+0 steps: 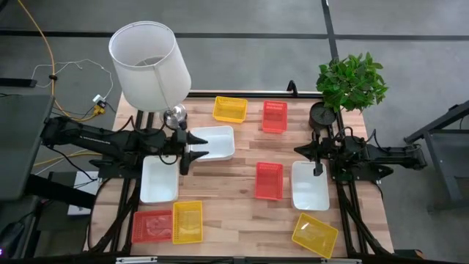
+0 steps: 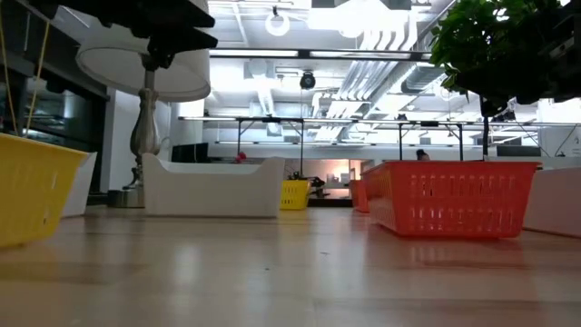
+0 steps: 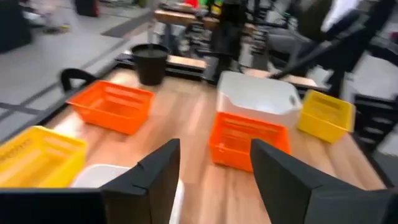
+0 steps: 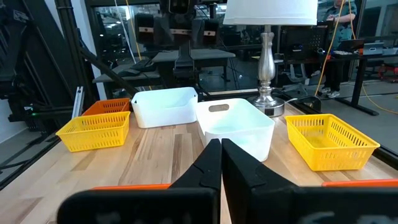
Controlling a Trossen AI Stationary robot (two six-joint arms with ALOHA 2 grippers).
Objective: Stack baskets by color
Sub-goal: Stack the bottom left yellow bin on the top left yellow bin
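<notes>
Nine baskets sit on their bases on the wooden table. Along the far side are a yellow basket point(image 1: 229, 109), a red basket point(image 1: 274, 116) and a white basket point(image 1: 217, 143). In the middle are a white basket point(image 1: 159, 178), a red basket point(image 1: 269, 180) and a white basket point(image 1: 309, 185). At the near edge are a red basket point(image 1: 152, 225) and two yellow baskets point(image 1: 187, 221) point(image 1: 315, 235). My left gripper point(image 1: 199, 147) point(image 3: 214, 168) hangs open above the left end of the far white basket, holding nothing. My right gripper point(image 1: 316, 160) point(image 4: 221, 158) is shut and empty at the table's right, above the far end of the right white basket.
A white-shaded lamp point(image 1: 150, 62) stands at the far left corner, close to my left arm. A potted plant point(image 1: 352, 81) in a black pot point(image 1: 322, 116) stands at the far right. Bare wood shows in the table's near middle point(image 1: 238, 220).
</notes>
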